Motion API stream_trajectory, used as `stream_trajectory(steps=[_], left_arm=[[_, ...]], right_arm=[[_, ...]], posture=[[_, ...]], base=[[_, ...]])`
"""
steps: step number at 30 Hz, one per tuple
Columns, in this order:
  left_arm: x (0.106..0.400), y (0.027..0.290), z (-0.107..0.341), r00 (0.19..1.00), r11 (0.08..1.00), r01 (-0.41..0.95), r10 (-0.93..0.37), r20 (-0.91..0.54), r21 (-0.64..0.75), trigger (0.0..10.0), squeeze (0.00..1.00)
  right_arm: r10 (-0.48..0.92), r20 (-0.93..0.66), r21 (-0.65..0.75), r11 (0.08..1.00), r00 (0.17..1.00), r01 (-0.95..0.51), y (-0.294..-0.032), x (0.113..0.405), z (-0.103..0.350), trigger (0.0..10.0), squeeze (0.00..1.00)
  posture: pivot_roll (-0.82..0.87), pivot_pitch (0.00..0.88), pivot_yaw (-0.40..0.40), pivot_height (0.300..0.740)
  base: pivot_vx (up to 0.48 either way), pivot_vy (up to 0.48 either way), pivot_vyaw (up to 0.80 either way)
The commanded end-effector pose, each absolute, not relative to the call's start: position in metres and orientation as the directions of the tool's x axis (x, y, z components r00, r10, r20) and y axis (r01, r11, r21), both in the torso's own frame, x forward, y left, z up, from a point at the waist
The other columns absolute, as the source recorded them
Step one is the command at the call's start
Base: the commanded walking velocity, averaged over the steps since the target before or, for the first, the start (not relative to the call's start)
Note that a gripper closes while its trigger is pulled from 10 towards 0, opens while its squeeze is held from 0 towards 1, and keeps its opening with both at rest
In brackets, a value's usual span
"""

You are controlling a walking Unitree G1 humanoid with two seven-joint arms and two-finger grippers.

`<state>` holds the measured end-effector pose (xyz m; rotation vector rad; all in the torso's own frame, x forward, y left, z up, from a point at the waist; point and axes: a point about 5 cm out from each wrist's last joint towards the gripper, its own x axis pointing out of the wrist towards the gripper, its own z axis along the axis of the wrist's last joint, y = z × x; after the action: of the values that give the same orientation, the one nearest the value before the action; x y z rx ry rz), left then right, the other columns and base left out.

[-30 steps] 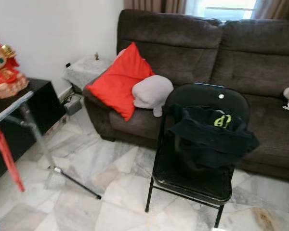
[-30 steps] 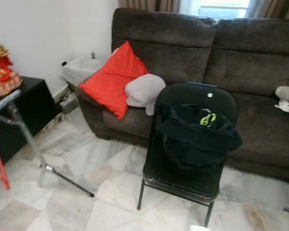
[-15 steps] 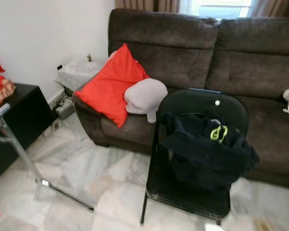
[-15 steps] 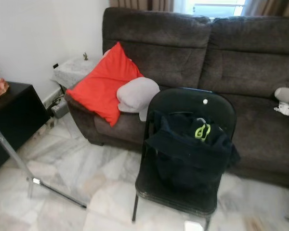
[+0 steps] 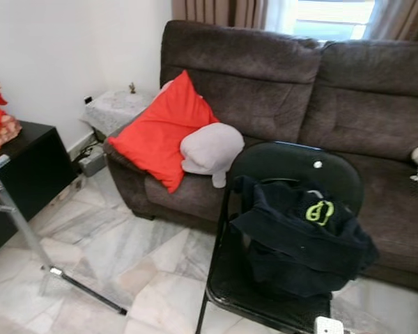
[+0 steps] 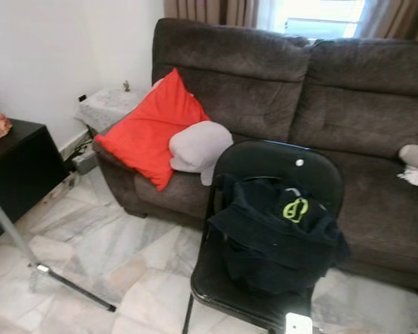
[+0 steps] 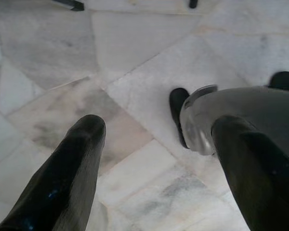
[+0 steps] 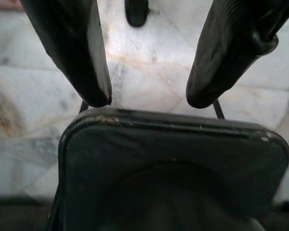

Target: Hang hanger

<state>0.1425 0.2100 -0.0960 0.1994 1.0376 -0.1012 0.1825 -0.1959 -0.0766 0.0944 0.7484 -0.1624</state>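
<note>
Living room, marble tile floor point(image 5: 125, 257), one brown sofa point(image 5: 292, 90) carrying one red cushion point(image 5: 164, 132) and one grey cushion point(image 5: 210, 147). One black folding chair point(image 5: 285, 167) in front, one dark garment point(image 5: 299, 240) heaped on its seat, one green hanger point(image 5: 320, 211) hook on top. Left gripper point(image 7: 156, 139) fingers spread, empty, over floor. Right gripper point(image 8: 149, 96) fingers apart, empty, above the chair edge.

Across the upper frame we see a dark brown sofa point(image 5: 279, 83) holding a red cushion point(image 5: 160, 129) with a grey pillow point(image 5: 210, 147) just beside it. At far left stands a black cabinet point(image 5: 21, 177), above pale marble floor point(image 5: 118, 257).
</note>
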Motion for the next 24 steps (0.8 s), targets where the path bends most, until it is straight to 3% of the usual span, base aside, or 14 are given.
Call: stream_trajectory(steps=[1,4,11,18,21,24], left_arm=[[0.136,0.212,-0.098,0.488,0.978,0.176,0.016,-0.873,0.116,10.0,0.0],[0.136,0.212,-0.098,0.488,0.978,0.176,0.013,-0.873,0.113,10.0,0.0],[0.134,0.21,-0.099,0.483,0.977,0.185,0.003,-0.876,0.105,10.0,0.0],[0.133,0.211,-0.099,0.478,0.975,0.195,0.001,-0.878,0.108,10.0,0.0],[0.133,0.212,-0.099,0.477,0.973,0.2,0.003,-0.879,0.112,10.0,0.0],[0.133,0.213,-0.099,0.477,0.971,0.21,0.003,-0.879,0.117,10.0,0.0]], right_arm=[[-0.121,-0.632,0.038,0.982,0.765,0.187,-0.2,0.186,-0.071,10.0,0.0],[-0.121,-0.574,0.04,0.984,0.81,0.175,-0.203,0.186,-0.066,10.0,0.0],[-0.114,-0.367,-0.106,0.991,0.923,0.081,-0.209,0.165,-0.023,10.0,0.0],[-0.104,-0.31,-0.109,0.991,0.945,0.074,-0.198,0.141,0.02,10.0,0.0],[-0.117,-0.285,-0.11,0.99,0.951,0.089,-0.195,0.143,0.036,10.0,0.0],[-0.208,-0.209,-0.209,0.964,0.956,0.164,-0.205,0.158,0.057,10.0,0.0]], posture=[[0.05,0.0,-0.011,0.74],[0.04,0.0,-0.02,0.74],[0.01,0.0,-0.044,0.74],[0.0,0.0,-0.038,0.74],[-0.01,0.0,-0.035,0.74],[-0.01,0.0,-0.026,0.74]], base=[[0.0,0.0,0.0],[0.0,0.0,0.0],[0.0,0.0,0.0],[0.0,0.0,0.0],[0.0,0.0,0.0],[0.0,0.0,0.0]])
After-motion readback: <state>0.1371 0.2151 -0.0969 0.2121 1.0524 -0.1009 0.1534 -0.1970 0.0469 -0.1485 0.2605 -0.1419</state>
